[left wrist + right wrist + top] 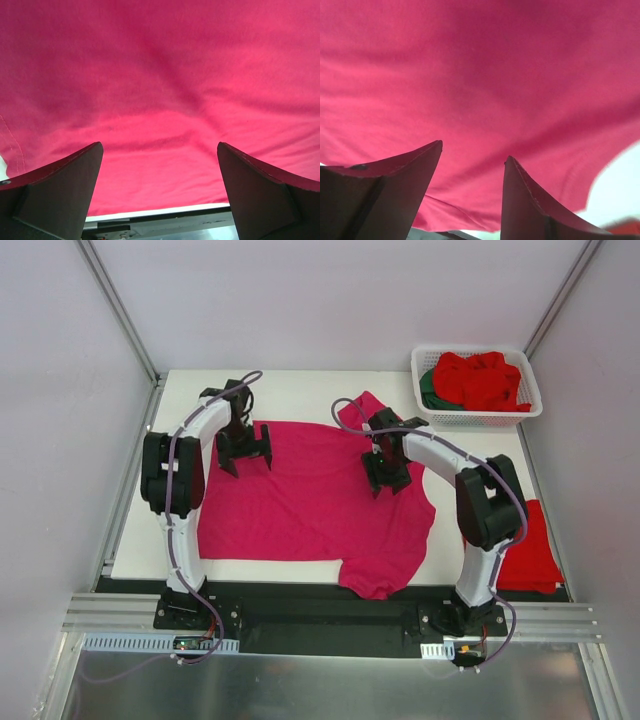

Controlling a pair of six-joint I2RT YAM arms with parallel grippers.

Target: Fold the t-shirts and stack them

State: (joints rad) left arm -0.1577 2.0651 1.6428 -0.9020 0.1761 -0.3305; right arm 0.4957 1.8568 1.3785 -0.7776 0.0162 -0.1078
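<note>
The dark green cloth shirt (428, 388) in the white slotted plastic basket (478, 421) lies mostly buried under bright red shirts (485, 380). The right arm (487, 502) covers part of another red shirt (535, 555). Both wrist views cut the magenta-pink shirt (160, 75) off at the top and sides.

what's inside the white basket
The white basket holds a heap of red t-shirts, with a dark green t-shirt peeking out at its left. Whatever lies beneath them is covered.
</note>
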